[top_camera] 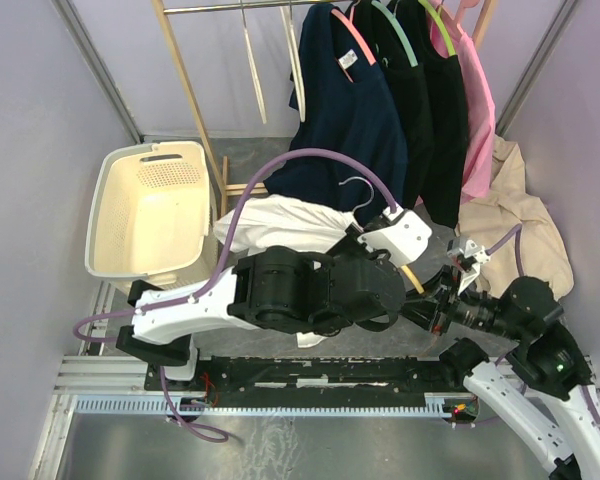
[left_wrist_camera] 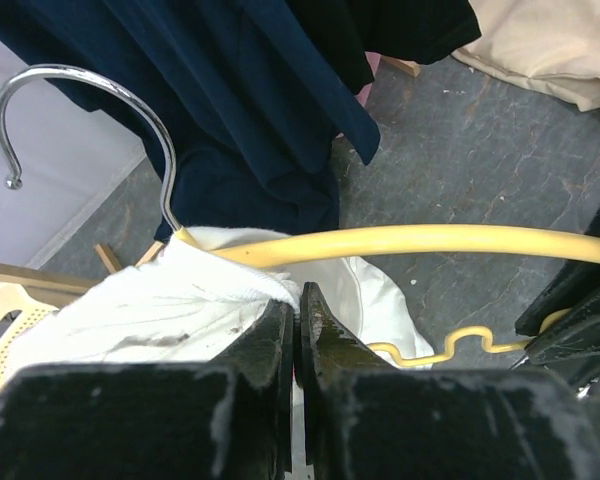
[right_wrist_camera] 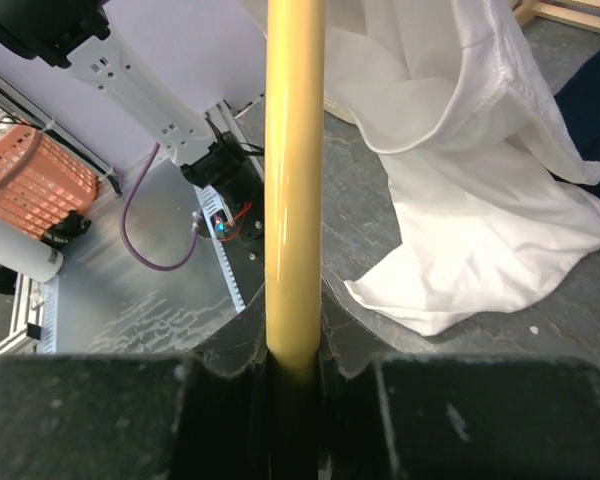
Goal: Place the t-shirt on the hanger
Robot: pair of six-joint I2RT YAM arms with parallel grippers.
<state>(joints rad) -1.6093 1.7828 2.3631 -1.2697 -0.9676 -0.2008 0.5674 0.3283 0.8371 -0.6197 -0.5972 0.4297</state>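
The white t-shirt (left_wrist_camera: 150, 310) hangs bunched above the grey floor, with its collar edge drawn up over one arm of the yellow hanger (left_wrist_camera: 410, 240). The hanger's silver hook (left_wrist_camera: 80, 85) curves up at the left. My left gripper (left_wrist_camera: 299, 300) is shut on a fold of the t-shirt right below the hanger's arm. My right gripper (right_wrist_camera: 295, 345) is shut on the hanger's other arm (right_wrist_camera: 295, 180), and loose t-shirt cloth (right_wrist_camera: 470, 180) hangs to its right. From above, the t-shirt (top_camera: 275, 218) shows behind the left arm, and the right gripper (top_camera: 427, 293) holds the hanger (top_camera: 411, 277).
A cream laundry basket (top_camera: 145, 205) stands at the left. A wooden rack (top_camera: 190, 90) carries a navy shirt (top_camera: 345, 120), black garments (top_camera: 435, 110), a pink one (top_camera: 477, 110) and bare cream hangers (top_camera: 252, 70). A beige garment (top_camera: 515, 215) lies at the right.
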